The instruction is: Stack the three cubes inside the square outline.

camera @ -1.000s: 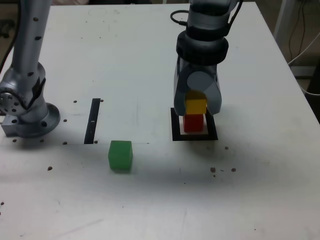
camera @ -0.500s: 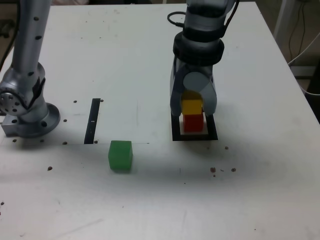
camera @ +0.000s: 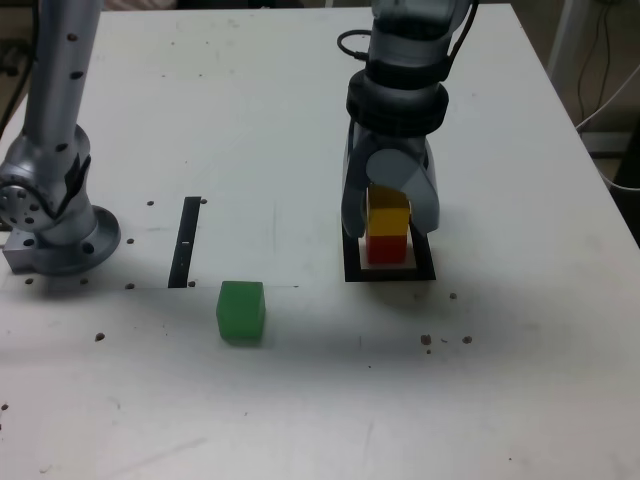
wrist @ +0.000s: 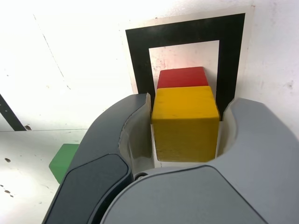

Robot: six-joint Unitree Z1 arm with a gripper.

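Note:
The yellow cube (camera: 388, 212) sits on top of the red cube (camera: 388, 248), and both stand inside the square outline (camera: 390, 274). My gripper (camera: 388, 225) reaches down from above with one finger on each side of the yellow cube. In the wrist view the pads (wrist: 145, 126) stand slightly off both sides of the yellow cube (wrist: 185, 123), with narrow gaps visible. The red cube (wrist: 182, 77) shows just beyond it, within the outline (wrist: 138, 60). The green cube (camera: 241, 310) lies alone on the table toward the exterior view's left, apart from the gripper. Its corner (wrist: 63, 161) shows in the wrist view.
The arm's grey base (camera: 55, 225) stands at the exterior view's left edge. A narrow black strip (camera: 185, 240) lies between the base and the outline. The white table (camera: 500, 380) has small dark specks, and its right edge runs close to cables (camera: 605, 100).
The gripper shifted slightly sideways and back over the outline. The yellow cube stays between the fingers on the red cube. The green cube has not moved.

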